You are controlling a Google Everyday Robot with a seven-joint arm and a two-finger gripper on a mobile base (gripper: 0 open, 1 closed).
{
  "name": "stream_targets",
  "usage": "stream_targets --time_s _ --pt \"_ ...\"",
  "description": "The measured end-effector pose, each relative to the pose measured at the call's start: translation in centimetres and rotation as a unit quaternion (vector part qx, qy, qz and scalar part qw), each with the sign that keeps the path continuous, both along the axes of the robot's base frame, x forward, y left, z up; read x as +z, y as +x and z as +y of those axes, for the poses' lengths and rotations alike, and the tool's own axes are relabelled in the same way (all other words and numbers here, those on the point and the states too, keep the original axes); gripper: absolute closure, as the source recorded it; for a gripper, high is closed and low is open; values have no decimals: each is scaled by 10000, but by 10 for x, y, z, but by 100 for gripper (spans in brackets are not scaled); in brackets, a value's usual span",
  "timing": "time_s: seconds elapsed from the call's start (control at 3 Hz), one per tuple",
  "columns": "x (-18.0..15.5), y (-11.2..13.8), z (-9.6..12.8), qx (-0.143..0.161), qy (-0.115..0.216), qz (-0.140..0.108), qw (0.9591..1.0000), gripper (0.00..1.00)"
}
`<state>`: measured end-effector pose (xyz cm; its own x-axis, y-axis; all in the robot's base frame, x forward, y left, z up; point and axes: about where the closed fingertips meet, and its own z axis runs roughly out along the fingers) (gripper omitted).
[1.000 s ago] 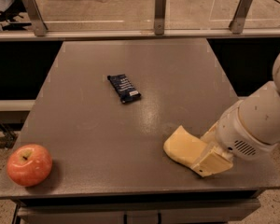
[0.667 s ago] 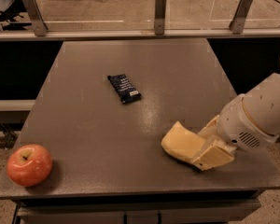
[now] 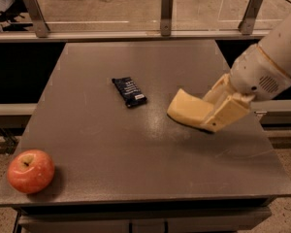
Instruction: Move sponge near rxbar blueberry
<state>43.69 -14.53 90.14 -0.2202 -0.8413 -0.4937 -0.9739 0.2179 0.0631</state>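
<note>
The pale yellow sponge (image 3: 186, 108) is held at the right of the grey table (image 3: 136, 169), lifted a little above the surface. My cream-coloured gripper (image 3: 211, 115) is shut on its right end, reaching in from the right. The rxbar blueberry (image 3: 129, 91), a dark navy bar with white lettering, lies flat near the table's middle, a short way to the left of the sponge.
A red apple (image 3: 31, 171) sits at the front left corner of the table. A glass barrier with metal posts (image 3: 167, 12) runs along the far edge. The table's right edge is just below my arm (image 3: 271, 62).
My gripper has lifted the sponge and carried it up and toward the far side of the table, away from the front right corner and closer to the bar.
</note>
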Motion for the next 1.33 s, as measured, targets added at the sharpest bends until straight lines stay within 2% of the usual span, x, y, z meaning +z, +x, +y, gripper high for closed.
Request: stream_targets --time_s 0.33,0.67,1.0,1.33 --pt "38 47 12 228 164 -288 9992 100" --pt "72 61 15 213 258 -713 9969 100" --pt "72 61 15 210 259 -716 9969 100" --pt "75 64 20 200 -4 -906 9957 100"
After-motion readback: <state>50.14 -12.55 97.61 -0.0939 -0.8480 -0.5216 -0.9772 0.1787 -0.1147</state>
